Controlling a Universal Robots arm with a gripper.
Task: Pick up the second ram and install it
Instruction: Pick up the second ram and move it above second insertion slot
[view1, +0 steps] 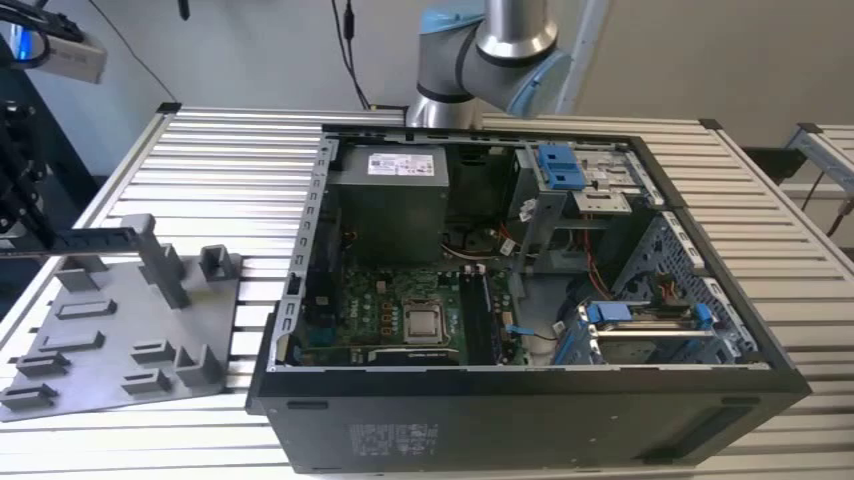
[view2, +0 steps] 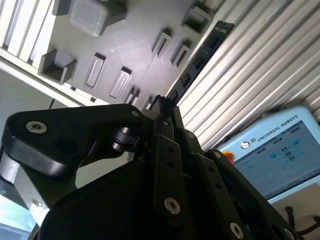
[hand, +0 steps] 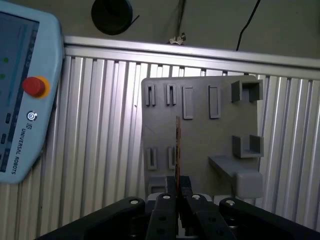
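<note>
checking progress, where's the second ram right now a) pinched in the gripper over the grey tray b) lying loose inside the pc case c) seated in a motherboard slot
a: the first wrist view shows the gripper clamped on the second ram over the grey tray.

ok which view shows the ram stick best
The second wrist view: the thin long dark memory board runs out from the fingers with its chip-lined face showing. In the first wrist view it is edge-on, a thin line. In the exterior view it is a dark bar by the grey plastic tray.
</note>
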